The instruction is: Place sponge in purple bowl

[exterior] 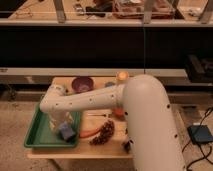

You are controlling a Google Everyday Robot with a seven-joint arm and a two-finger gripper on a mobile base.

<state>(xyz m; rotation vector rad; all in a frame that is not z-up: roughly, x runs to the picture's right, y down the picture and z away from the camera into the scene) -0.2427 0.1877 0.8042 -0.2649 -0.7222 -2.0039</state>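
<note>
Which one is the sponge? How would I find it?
Find the wooden table, then the green tray on its left side in the picture. The sponge lies in the tray, just under the robot's claw. It is a small grey-blue block, much smaller than the purple bowl farther back.

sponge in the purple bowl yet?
Out: sponge lies in the green tray by the gripper; purple bowl sits apart, farther back.

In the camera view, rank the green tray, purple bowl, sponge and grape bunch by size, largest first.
1. green tray
2. purple bowl and grape bunch: look alike, unranked
3. sponge, in the tray beneath the gripper
</note>
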